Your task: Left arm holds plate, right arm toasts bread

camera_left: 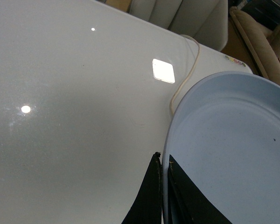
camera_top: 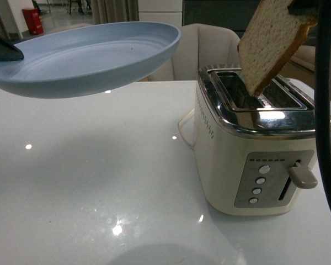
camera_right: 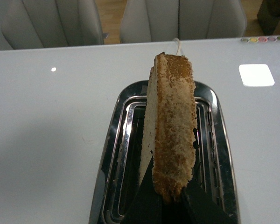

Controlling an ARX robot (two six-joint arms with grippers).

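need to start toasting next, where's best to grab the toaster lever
Grip the lever by its wide knob, sticking out of the slot in the control face of the toaster. Come from that face, fingers above and below, since it is broad and flat.

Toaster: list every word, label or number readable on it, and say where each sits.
Nothing here can be read.
Lettering down the toaster side: too blurred to read.
Row of marks atop the control panel: too small to read.
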